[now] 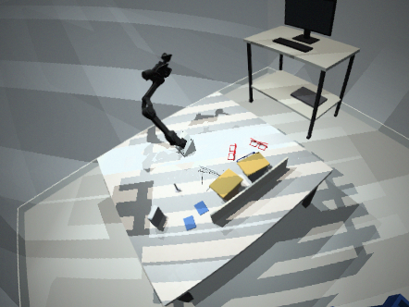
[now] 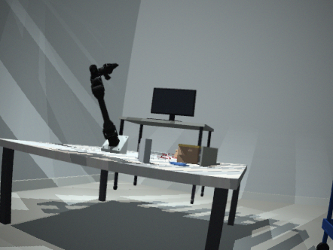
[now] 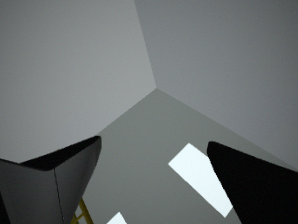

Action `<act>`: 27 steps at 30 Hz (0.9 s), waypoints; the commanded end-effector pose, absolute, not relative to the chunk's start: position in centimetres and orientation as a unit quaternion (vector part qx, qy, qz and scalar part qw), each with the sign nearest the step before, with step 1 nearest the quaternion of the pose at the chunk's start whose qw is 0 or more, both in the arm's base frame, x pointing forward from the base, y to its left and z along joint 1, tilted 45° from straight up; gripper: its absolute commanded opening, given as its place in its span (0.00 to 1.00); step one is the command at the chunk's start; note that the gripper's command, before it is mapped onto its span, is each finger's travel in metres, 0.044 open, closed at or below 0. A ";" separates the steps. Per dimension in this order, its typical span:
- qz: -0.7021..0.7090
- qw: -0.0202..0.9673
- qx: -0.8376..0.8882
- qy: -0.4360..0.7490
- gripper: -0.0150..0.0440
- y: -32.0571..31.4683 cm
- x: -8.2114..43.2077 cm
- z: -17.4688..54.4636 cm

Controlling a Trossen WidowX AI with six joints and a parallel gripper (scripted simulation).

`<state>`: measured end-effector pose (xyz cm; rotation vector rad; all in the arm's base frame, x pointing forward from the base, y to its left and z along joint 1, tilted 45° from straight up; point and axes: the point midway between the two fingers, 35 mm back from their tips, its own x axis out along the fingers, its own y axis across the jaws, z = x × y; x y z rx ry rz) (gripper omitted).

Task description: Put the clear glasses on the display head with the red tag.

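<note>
My gripper (image 1: 167, 55) (image 2: 117, 65) (image 3: 155, 144) is open and empty, raised high above the table; the wrist view shows its two fingers wide apart against the walls and ceiling. Thin dark outlines (image 1: 209, 171), perhaps a pair of glasses, lie on the table to the left of the yellow-topped boxes in the top view; I cannot tell whether they are the clear glasses. No display head and no red tag can be made out in any view.
Two yellow-topped boxes (image 1: 226, 184) (image 1: 254, 163) stand behind a long upright board (image 1: 252, 190). Red glasses (image 1: 232, 152) (image 1: 258, 143) lie behind them. Two blue pieces (image 1: 201, 207) (image 1: 190, 223) and an upright grey block (image 1: 157, 216) (image 2: 145, 150) are nearer the front.
</note>
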<state>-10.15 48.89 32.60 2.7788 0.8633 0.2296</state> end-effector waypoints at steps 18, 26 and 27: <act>0.146 0.329 0.902 0.239 0.59 52.1 -1.1 31.5; 0.144 0.605 0.763 0.176 0.59 53.0 10.2 25.8; 0.139 0.636 0.739 0.170 0.59 52.8 11.6 25.1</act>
